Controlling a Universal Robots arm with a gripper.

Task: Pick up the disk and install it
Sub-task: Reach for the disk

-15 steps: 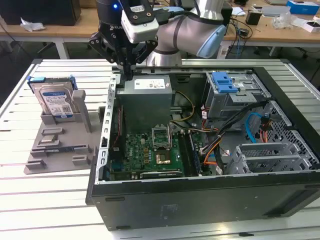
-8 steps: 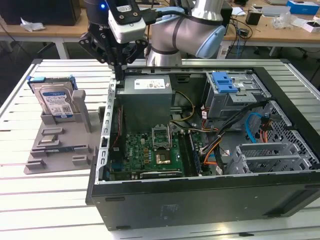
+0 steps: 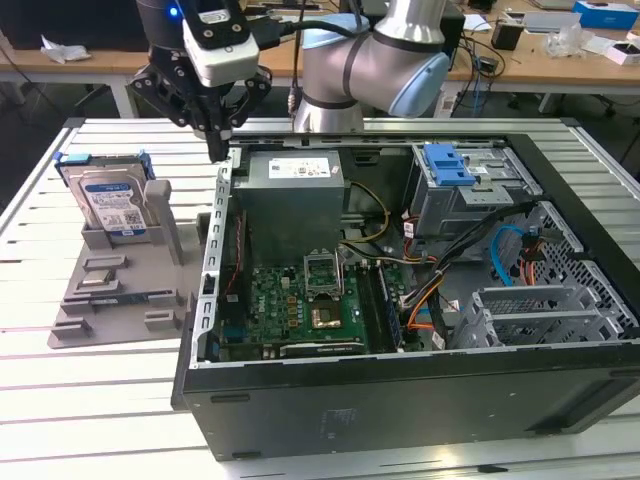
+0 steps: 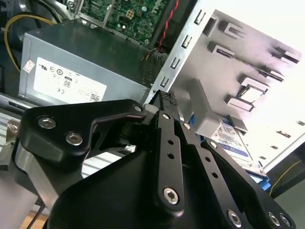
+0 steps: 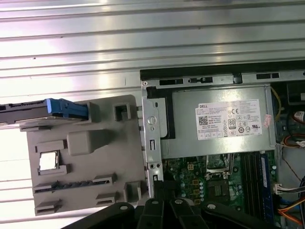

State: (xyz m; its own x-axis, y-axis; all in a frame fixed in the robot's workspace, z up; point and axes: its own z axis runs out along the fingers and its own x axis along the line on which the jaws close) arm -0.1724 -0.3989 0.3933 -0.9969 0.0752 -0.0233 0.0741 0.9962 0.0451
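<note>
At the exterior view's left, the disk (image 3: 112, 200) stands on edge in a slot at the far end of a grey holder (image 3: 120, 290), label facing the camera and blue rails on both sides. The holder lies on the slatted metal worktop (image 3: 60, 400). Both wrist views also show the disk in its holder (image 5: 43, 109) (image 4: 233, 138).

Just to the right, the gripper (image 3: 216, 152) hangs in the air over the gap between the holder and the wall of the open computer case (image 3: 400, 400). It is apart from the disk and touches nothing. Its jaws are drawn together to a narrow point and hold nothing; the second wrist view shows the fingers (image 4: 167, 102) closed up.

Inside the case, the grey power supply (image 3: 290, 200) sits nearest the gripper, with a green circuit board (image 3: 290, 300) in front of it. Further right is a blue latch (image 3: 447, 163) on top of a metal drive cage (image 3: 470, 200). The arm (image 3: 380, 60) rises behind the case.
</note>
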